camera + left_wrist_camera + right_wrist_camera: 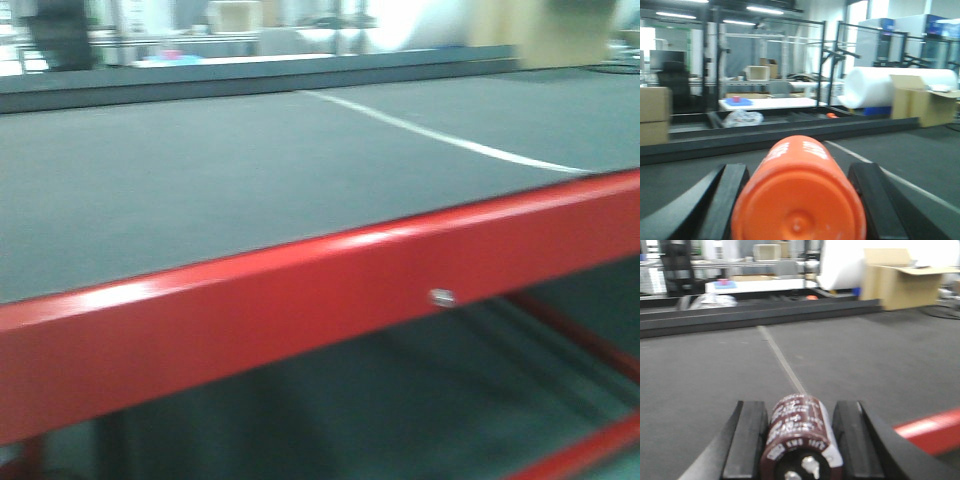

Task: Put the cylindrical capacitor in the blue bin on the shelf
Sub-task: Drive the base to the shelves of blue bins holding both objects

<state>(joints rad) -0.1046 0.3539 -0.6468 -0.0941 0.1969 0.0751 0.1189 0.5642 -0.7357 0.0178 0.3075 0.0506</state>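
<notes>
cylindrical capacitor (799,427) snug between right gripper (799,442) jaws, orange can (799,185) in left gripper (801,202)

We found white print in rows on the brown sleeve of the capacitor (797,429), seen from the right wrist, but it was too blurred for us to read more than a few letters. The orange can (800,192) in the left wrist view bore white marks along its side, and those were too smeared to make out. Nothing else in the three views gave us readable lettering.
</notes>
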